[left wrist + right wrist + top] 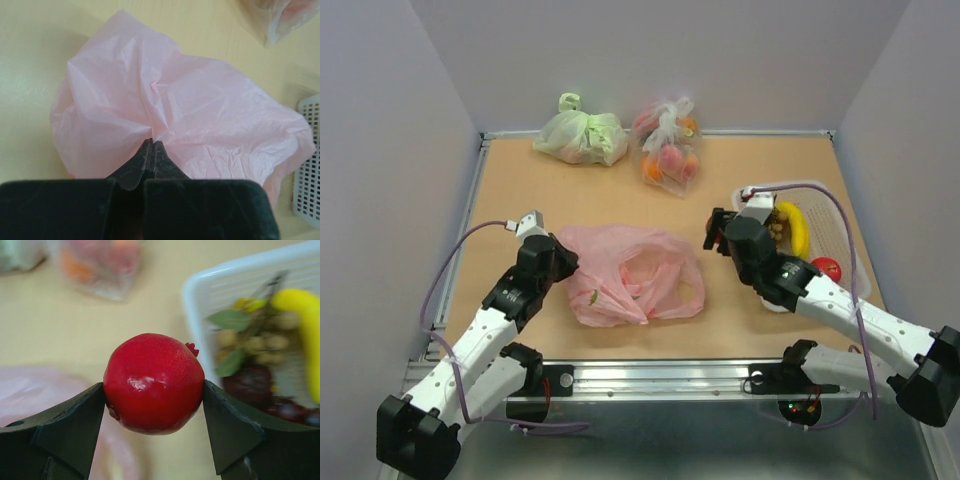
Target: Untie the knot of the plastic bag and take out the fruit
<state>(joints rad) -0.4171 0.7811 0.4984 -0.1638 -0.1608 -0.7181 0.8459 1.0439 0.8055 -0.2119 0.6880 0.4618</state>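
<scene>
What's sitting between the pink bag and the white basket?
The right gripper, fingers shut on a round red fruit. The top view shows it between the pink bag and the white basket; the right wrist view shows the fruit.

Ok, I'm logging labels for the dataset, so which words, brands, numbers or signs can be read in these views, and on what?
None can be read. The plastic bag, the pale green bag and the clear bag show no print. The white basket and the red fruit held in the right gripper carry no visible mark either.
</scene>
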